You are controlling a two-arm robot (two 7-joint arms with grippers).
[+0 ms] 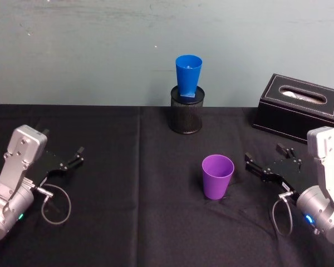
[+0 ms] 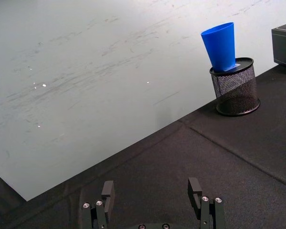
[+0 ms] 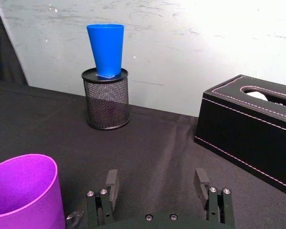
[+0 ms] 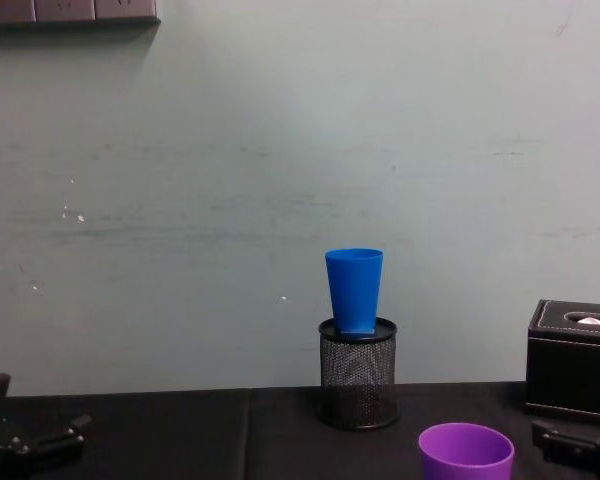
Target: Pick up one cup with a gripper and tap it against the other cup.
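The purple cup (image 1: 217, 176) (image 3: 21, 195) (image 4: 466, 452) stands upright on the black cloth, right of the table's middle. The blue cup (image 1: 188, 78) (image 2: 220, 46) (image 3: 106, 49) (image 4: 354, 290) rests upright on top of a black mesh pen holder (image 1: 186, 109) at the back, against the wall. My right gripper (image 1: 263, 153) (image 3: 156, 179) is open and empty, a short way to the right of the purple cup and apart from it. At the table's left side my left gripper (image 1: 62, 142) (image 2: 151, 186) is open and empty, far from both cups.
A black tissue box (image 1: 298, 108) (image 3: 250, 129) (image 4: 575, 355) sits at the back right, beyond my right gripper. The grey wall runs close behind the pen holder. Black cloth (image 1: 128, 183) covers the table.
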